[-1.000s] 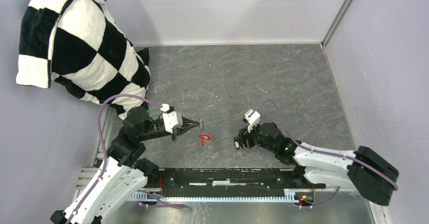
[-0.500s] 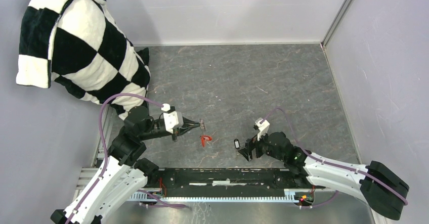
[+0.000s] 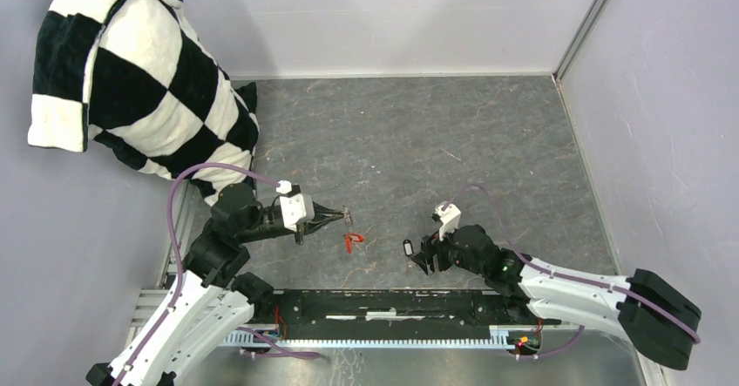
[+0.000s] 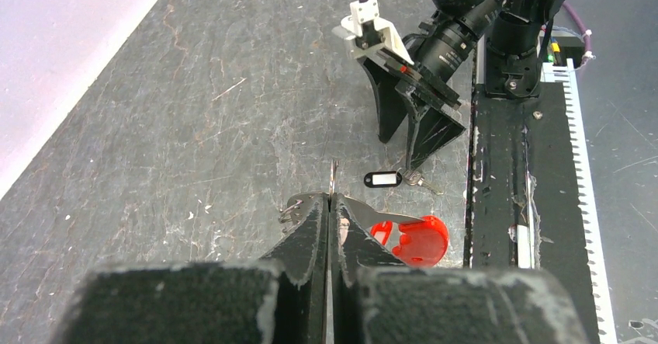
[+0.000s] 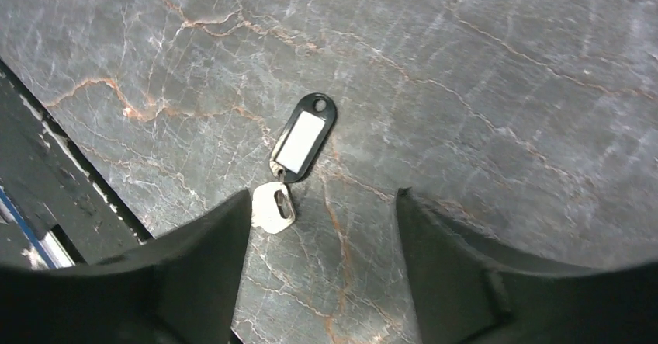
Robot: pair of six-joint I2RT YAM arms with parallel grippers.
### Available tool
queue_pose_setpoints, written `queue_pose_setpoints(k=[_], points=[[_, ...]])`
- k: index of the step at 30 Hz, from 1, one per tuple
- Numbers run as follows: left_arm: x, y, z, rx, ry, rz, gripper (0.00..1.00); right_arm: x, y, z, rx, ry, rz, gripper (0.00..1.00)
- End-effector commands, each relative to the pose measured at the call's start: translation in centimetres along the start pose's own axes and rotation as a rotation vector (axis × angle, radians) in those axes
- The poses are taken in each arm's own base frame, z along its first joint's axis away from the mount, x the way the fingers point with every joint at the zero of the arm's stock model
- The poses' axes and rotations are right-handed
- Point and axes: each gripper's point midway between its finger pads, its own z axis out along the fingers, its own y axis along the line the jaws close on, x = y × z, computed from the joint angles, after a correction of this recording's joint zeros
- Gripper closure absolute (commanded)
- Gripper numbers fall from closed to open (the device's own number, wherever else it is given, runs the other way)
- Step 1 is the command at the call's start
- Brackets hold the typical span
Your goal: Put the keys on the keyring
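Observation:
My left gripper point(image 4: 331, 201) point(image 3: 347, 215) is shut on the thin silvery keyring point(image 4: 295, 206), held edge-on above the table. Red plastic point(image 4: 415, 241) point(image 3: 351, 242) hangs below the ring beside a silvery strip. I cannot tell whether it is the fob, the red-headed key, or both. The other key lies flat on the table: a black head with a white label point(image 5: 304, 138) point(image 4: 382, 178) point(image 3: 407, 247) linked to a small silvery blade point(image 5: 271, 206). My right gripper point(image 5: 322, 204) point(image 4: 399, 151) point(image 3: 422, 256) hovers open just to the right of it, on the near side. The left finger is beside the blade and nothing is between the fingers.
A black-and-white checked cushion point(image 3: 139, 81) leans in the back left corner. The black rail point(image 3: 401, 303) point(image 4: 504, 204) carrying the arm bases runs along the near edge. Grey walls point(image 3: 662, 98) close the right side and the back.
My right gripper has opened wider and moved down and a little towards the near edge, beside the black-headed key on the table. The left arm has hardly moved.

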Motion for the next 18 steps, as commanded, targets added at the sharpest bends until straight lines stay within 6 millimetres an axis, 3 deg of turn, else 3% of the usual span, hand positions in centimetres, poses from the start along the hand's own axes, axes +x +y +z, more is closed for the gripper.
queue_pose_setpoints(k=[1,6,18], points=[[-2.18,0.42,-0.26,-0.005,-0.046,0.088,0.98,1.17,0.22,0.74,0.021,0.071,-0.051,0.34],[-2.19,0.44,-0.23,-0.002,-0.044,0.09,0.98,1.09,1.1,1.33,-0.002,0.058,-0.066,0.56],[-2.16,0.55,-0.15,-0.004,-0.041,0.085,0.98,1.43,0.95,1.6,0.055,0.076,-0.119,0.68]])
